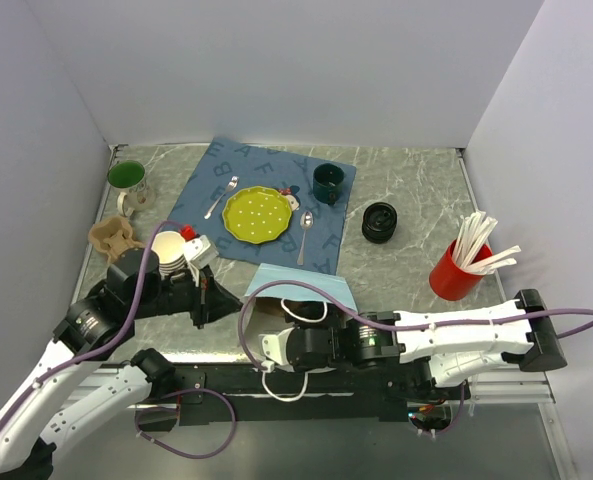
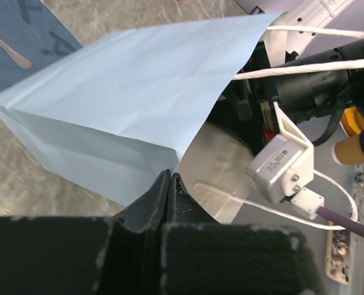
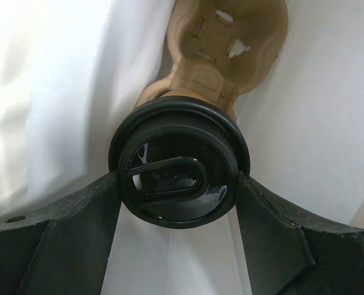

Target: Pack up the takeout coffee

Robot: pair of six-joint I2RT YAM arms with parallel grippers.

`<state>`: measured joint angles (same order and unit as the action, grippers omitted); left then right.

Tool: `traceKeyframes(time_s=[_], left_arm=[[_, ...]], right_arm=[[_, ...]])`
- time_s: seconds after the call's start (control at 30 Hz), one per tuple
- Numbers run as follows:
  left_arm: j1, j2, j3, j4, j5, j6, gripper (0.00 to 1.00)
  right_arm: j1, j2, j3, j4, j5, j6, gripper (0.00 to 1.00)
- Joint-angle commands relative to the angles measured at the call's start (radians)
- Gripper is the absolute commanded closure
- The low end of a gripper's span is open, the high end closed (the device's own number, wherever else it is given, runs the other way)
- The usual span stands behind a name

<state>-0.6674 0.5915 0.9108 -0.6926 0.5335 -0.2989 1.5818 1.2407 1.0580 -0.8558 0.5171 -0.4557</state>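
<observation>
The takeout coffee shows in the right wrist view by its round black lid [image 3: 178,163]. Its brown cup sits in a kraft cup carrier [image 3: 228,37] inside the bag, whose white inner walls surround it. My right gripper [image 3: 178,184] is shut on the lid, one finger on each side. From above, the right gripper [image 1: 279,338] reaches into the mouth of the light blue paper bag [image 1: 306,288], which stands upright. My left gripper [image 1: 212,300] is shut on the bag's edge; in the left wrist view its fingertips [image 2: 169,179] pinch the blue bag [image 2: 120,92].
Behind the bag, a blue placemat [image 1: 211,180] holds a yellow plate [image 1: 255,213], a fork, a spoon and a dark green mug [image 1: 328,182]. A stack of black lids [image 1: 379,221] and a red cup of stirrers [image 1: 456,268] stand right. A green mug [image 1: 126,177], a kraft carrier [image 1: 111,238] and stacked paper cups [image 1: 171,250] stand left.
</observation>
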Motion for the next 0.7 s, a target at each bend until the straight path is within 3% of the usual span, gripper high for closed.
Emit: traceKeyframes(time_s=[0.0,0.33,0.67], left_arm=[[0.0,-0.001,-0.018,0.068,0.062,-0.046,0.99],[0.0,0.024,-0.004,0.031,0.046,-0.025,0.99],[0.0,0.031,0.028,0.018,0.039,0.017,0.99]], right_arm=[[-0.022,0.006,-0.01,0.011,-0.005,-0.003,0.73],[-0.031,-0.047,0.12,-0.089,-0.081,-0.026,0.73],[-0.04,0.017,0.203,-0.21,-0.255,-0.044,0.73]])
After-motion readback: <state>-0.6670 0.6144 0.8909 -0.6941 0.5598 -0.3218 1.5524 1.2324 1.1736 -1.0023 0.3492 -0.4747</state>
